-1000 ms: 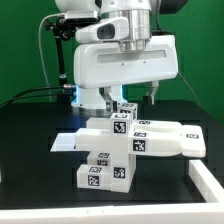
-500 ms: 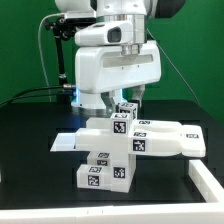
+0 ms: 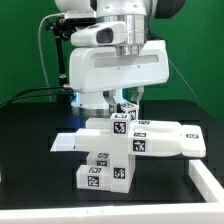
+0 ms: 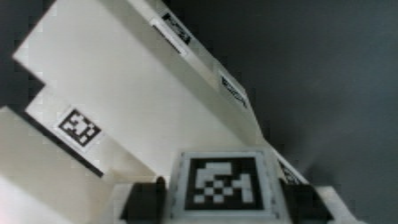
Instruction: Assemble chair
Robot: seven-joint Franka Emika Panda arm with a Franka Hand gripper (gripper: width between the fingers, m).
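The chair (image 3: 125, 148) is a cluster of white tagged blocks and slabs in the middle of the black table. A tagged upright block (image 3: 124, 110) rises from its back. My gripper (image 3: 125, 101) hangs straight over that block with a finger on each side. In the wrist view the block's tag (image 4: 217, 185) fills the space between my gripper (image 4: 219, 203), whose dark fingers (image 4: 150, 203) press against its two sides. A long white slab (image 4: 143, 90) of the chair stretches beyond it, with another tag (image 4: 79, 126) on a lower part.
A thin flat white sheet, the marker board (image 3: 64, 143), lies on the table at the exterior view's left of the chair. A white rail (image 3: 206, 181) runs along the table's front at the exterior view's right. A green wall stands behind.
The hand has closed its fingers on the tagged upright block. The other chair parts have stayed in place.
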